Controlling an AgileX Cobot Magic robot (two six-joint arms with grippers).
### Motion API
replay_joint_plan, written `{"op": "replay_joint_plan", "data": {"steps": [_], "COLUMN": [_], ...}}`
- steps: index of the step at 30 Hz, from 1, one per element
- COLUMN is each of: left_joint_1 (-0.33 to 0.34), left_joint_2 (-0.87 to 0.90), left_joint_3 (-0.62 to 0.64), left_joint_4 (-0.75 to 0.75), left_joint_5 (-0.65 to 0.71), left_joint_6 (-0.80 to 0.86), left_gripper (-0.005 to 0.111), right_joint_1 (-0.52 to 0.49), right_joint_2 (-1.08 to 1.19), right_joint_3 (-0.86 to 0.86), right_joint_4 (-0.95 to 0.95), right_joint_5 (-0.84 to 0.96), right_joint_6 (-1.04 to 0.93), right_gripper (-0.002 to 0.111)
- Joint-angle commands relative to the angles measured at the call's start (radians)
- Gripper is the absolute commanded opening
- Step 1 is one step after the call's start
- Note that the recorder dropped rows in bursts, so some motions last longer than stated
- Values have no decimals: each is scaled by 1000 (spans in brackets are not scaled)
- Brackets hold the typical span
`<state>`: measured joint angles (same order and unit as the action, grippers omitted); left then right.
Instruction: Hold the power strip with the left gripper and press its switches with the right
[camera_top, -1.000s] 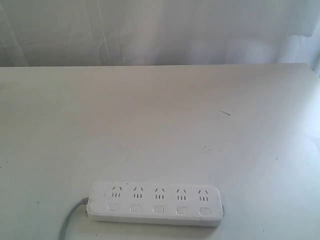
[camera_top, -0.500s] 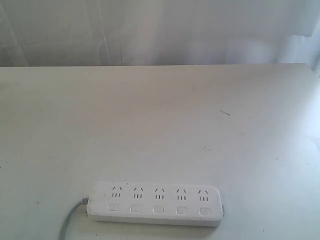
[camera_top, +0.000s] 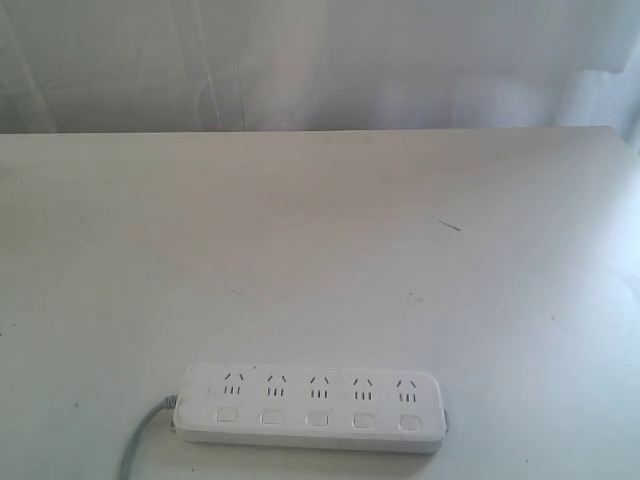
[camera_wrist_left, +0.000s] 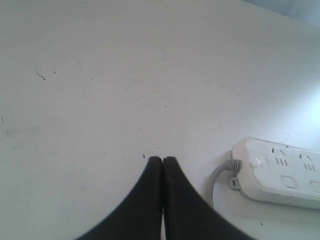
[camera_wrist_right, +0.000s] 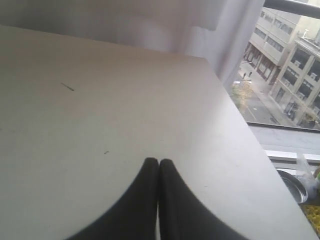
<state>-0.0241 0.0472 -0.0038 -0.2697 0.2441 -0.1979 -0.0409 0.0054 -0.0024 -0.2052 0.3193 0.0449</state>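
Exterior: long flat white plastic power strip (camera_top: 312, 405) lies on the white table (camera_top: 320, 250), square white switches (camera_top: 317, 419) facing up (pressable from above), grey cord (camera_top: 140, 445) off its left end; no arms visible. Left wrist: black left gripper (camera_wrist_left: 162, 160), jaws together, empty, near the cord end, probably the hold spot. Right wrist: black right gripper (camera_wrist_right: 158, 161), jaws together, strip out of view.

light: bright, soft daylight, colours washed out | source: window at right side of table | shadow: thin dark line under near edge of power strip | glare: bluish bloom on table (camera_wrist_left: 295, 95) beyond power strip, left wrist view | focus: soft, grainy throughout; right wrist view dimmer, greyer
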Motion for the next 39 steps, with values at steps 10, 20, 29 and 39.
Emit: {"op": "replay_joint_plan", "data": {"steps": [10, 20, 29, 39], "left_joint_1": [1, 1, 1, 1], "left_joint_2": [1, 1, 1, 1], "left_joint_3": [4, 4, 4, 4], "left_joint_4": [-7, -7, -7, -7], "left_joint_5": [8, 8, 8, 8], "left_joint_6": [-6, -6, -6, -6], "left_gripper": [0, 0, 0, 0], "right_joint_1": [-9, -9, -9, -9], "right_joint_2": [-5, -5, -5, -5], "right_joint_3": [2, 2, 2, 2], "right_joint_4": [172, 172, 172, 172], "right_joint_5": [-3, 30, 30, 30], "right_joint_6": [-90, -37, -37, -37], "right_gripper": [0, 0, 0, 0]}}
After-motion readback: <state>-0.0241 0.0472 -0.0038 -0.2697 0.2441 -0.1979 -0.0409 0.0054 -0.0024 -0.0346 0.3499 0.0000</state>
